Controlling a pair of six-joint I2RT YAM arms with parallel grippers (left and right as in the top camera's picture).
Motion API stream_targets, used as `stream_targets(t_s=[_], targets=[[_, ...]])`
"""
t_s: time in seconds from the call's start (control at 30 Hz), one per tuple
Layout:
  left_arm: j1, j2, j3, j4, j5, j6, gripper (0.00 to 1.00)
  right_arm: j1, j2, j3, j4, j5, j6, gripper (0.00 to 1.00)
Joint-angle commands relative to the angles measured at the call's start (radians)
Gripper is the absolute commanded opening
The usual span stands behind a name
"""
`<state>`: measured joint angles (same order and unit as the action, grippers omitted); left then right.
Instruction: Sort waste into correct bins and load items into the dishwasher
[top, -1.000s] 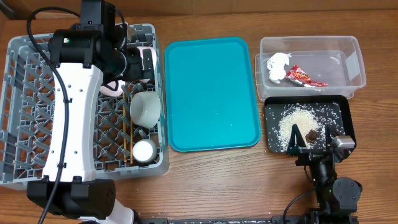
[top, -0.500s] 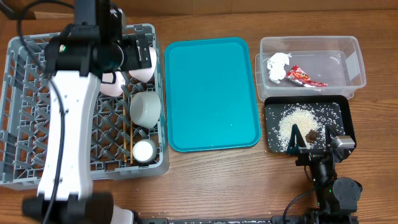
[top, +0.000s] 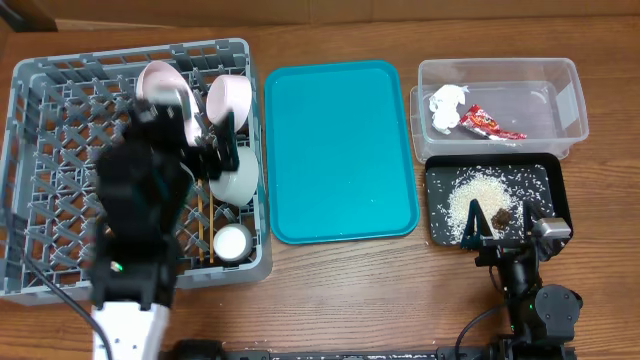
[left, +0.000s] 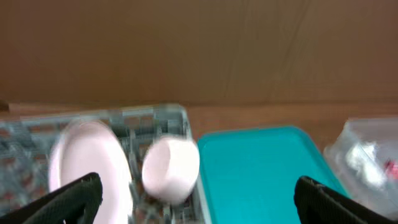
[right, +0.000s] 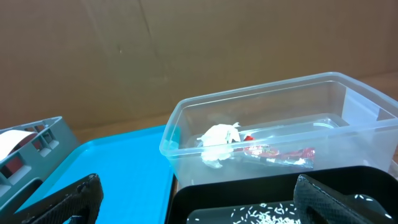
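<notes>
The left jaws stand wide apart and hold nothing; they hang over the right side of the grey dish rack (top: 60, 90), at the end of the blurred left arm (top: 140, 200), above the rim of a white bowl (top: 238, 175). Just beyond them a pale pink plate (top: 165, 90) stands on edge in the rack's far part, with a pink bowl (top: 228, 98) on its side beside it. Toward the rack's near right corner lie the wooden chopsticks (top: 205, 225) and a small white cup (top: 232, 242). The right jaws are likewise wide and empty, poised at the near edge of the black tray (top: 555, 180). From overhead the brown food lump (top: 500, 215) lies between their tips, beside the scattered rice (top: 475, 195). Behind that tray sits the clear tub (top: 560, 100), holding the crumpled tissue (top: 447, 105) and the red wrapper (top: 487, 123). A teal tray (top: 340, 150) lies between rack and bins on the wooden bench (top: 330, 290).
</notes>
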<state>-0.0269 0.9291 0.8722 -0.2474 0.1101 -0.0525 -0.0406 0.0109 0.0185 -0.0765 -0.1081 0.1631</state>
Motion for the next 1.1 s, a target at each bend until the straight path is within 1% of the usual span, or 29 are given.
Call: stream_targets(t_s=[0.0,0.23,0.37,0.6,0.8,0.9,1.07], targets=[[0.019,-0.114,-0.233,0.11,0.048,0.031,1.0,-0.005,-0.008,-0.011,0.004,-0.005,0.004,1.0],[0.02,-0.351,-0.6,0.378,0.045,0.031,1.0,-0.005,-0.008,-0.011,0.004,-0.005,0.004,1.0],[0.021,-0.489,-0.735,0.444,0.039,0.033,1.0,-0.005,-0.008,-0.011,0.004,-0.005,0.004,1.0],[0.021,-0.677,-0.87,0.436,0.04,0.056,1.0,-0.005,-0.008,-0.011,0.004,-0.005,0.004,1.0],[0.021,-0.772,-0.867,0.281,0.04,0.141,1.0,-0.005,-0.008,-0.011,0.004,-0.005,0.004,1.0],[0.021,-0.824,-0.867,0.175,0.035,0.146,1.0,-0.005,-0.008,-0.011,0.004,-0.005,0.004,1.0],[0.02,-0.924,-0.867,0.182,0.034,0.146,1.0,-0.005,-0.008,-0.011,0.004,-0.005,0.004,1.0]])
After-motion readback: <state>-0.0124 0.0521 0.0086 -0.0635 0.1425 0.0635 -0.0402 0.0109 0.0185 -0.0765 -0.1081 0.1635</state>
